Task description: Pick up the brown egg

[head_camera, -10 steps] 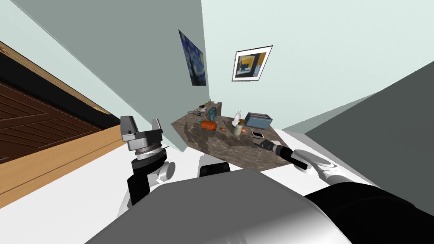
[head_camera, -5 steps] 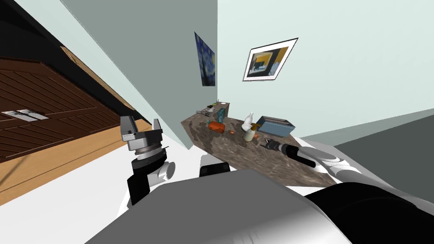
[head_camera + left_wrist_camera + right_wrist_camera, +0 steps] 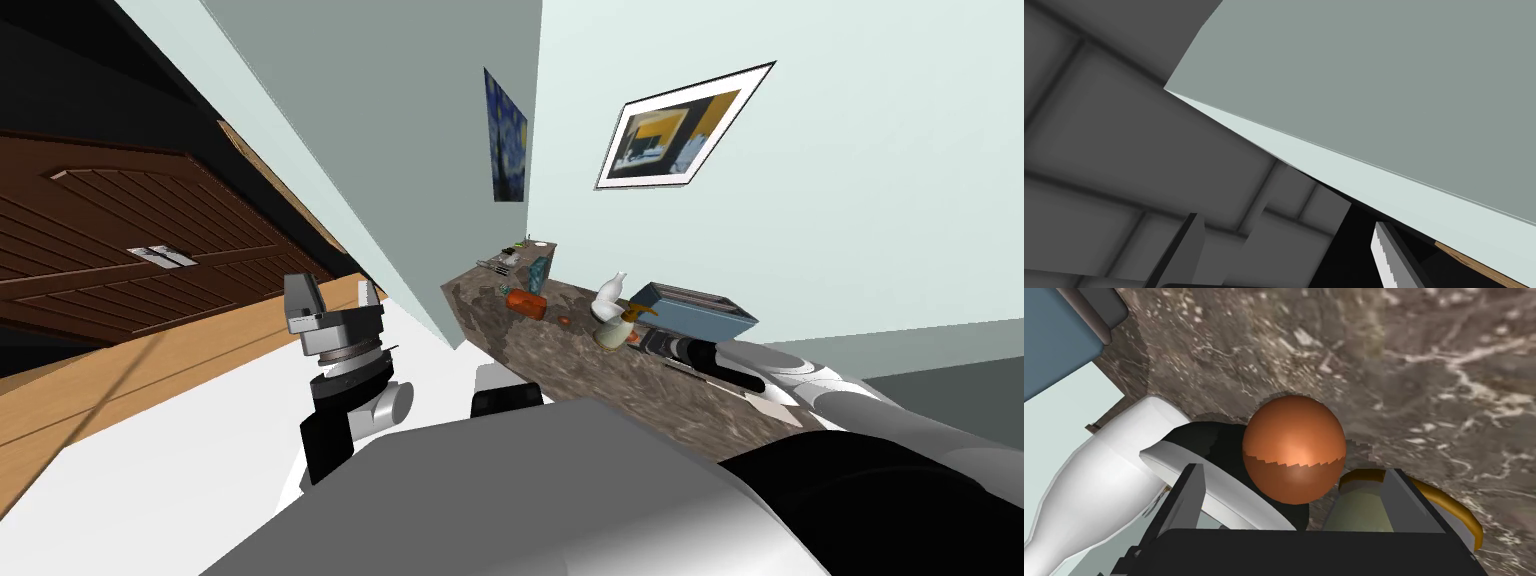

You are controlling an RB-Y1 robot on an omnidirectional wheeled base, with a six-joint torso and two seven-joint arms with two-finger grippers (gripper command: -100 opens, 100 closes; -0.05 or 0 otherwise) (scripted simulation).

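Egg (image 3: pixel 1294 448), brown, near-round, long axis unclear, on mottled surface (image 3: pixel 1424 363). Lies centred between right jaws, just ahead of their dark body. Right jaws wide, not touching shell. White bottle (image 3: pixel 1099 488) just beside. Left jaws wide, well apart from surface; right arm nearer.

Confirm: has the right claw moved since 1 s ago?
Yes. The right claw has closed in on the brown egg on the counter.
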